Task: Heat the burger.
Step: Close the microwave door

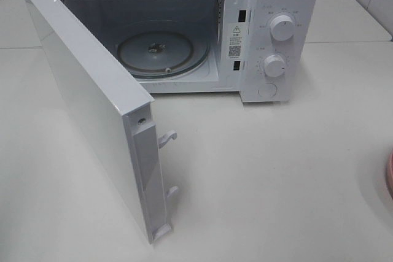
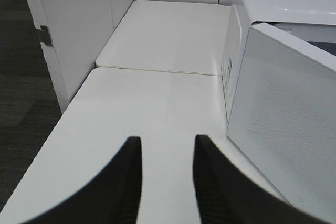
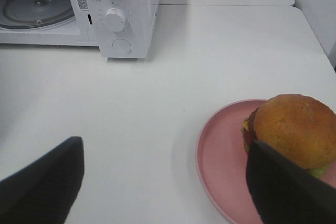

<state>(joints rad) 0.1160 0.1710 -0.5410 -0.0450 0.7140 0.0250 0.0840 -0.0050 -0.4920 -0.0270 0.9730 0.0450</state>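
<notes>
White boxy microwave oven (image 1: 270,23) stands at the far middle of a white laminate table (image 1: 276,176), its cavity facing near. Hinged white door (image 1: 92,108) is swung fully open to the left, two latch hooks (image 1: 167,138) projecting from its free edge. Round clear glass turntable (image 1: 161,52) lies bare on the cavity floor. Control panel on the right of the oven carries two white round knobs, upper (image 1: 282,27) and lower (image 1: 274,65), with a round white button (image 1: 268,91) beneath them and a small warning label (image 1: 234,41) on the frame beside the cavity. Tall round burger (image 3: 294,129) with a glossy golden-brown bun, red and yellow filling showing at its side, sits on a pink round plate (image 3: 223,150) on the table well to the right of the oven and nearer; in the high view only a sliver of the plate's rim (image 1: 389,176) shows at the right edge. Right black gripper (image 3: 165,182) hovers above the table with its fingers spread wide apart, one finger (image 3: 289,187) overlapping the burger in the wrist view; contact cannot be told. Left black gripper (image 2: 167,177) hangs over bare table at the left of the oven beside the open door, its fingers (image 2: 126,182) parted and holding nothing.
</notes>
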